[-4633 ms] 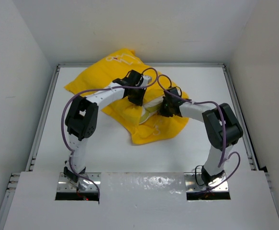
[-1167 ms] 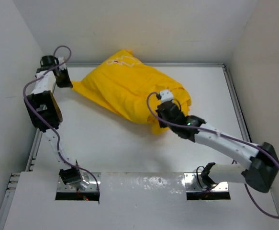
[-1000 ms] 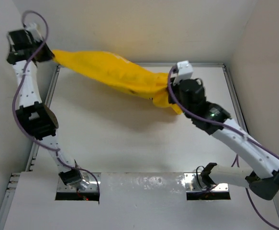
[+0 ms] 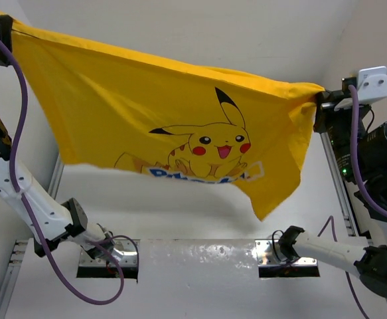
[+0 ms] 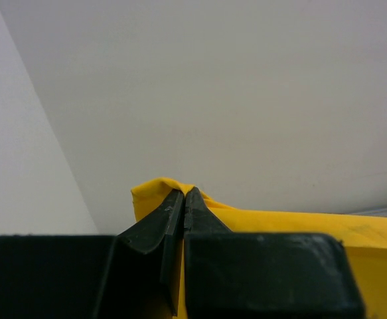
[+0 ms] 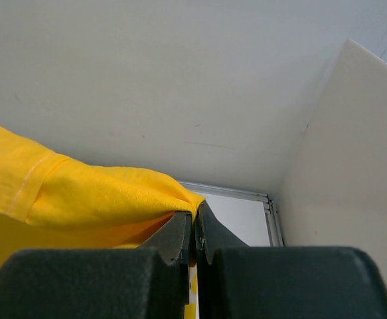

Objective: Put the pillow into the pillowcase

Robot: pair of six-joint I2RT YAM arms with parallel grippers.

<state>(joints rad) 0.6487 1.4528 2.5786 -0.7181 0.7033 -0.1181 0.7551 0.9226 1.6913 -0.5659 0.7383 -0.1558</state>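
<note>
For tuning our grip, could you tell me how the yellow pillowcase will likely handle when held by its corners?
Probably floppy: the pillowcase drapes loosely between the left tool and right tool. Likely light, since two corner pinches carry it.

Pillowcase (image 4: pixel 147 106) spans between both grippers: one top corner in left gripper (image 5: pixel 183 199), other in right gripper (image 6: pixel 194 222); rest hangs below them, over table (image 4: pixel 180 216).

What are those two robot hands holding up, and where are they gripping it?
Both hold the yellow Pikachu pillowcase, spread out in the air. The left hand pinches its upper left corner and the right hand pinches its upper right corner.
</note>
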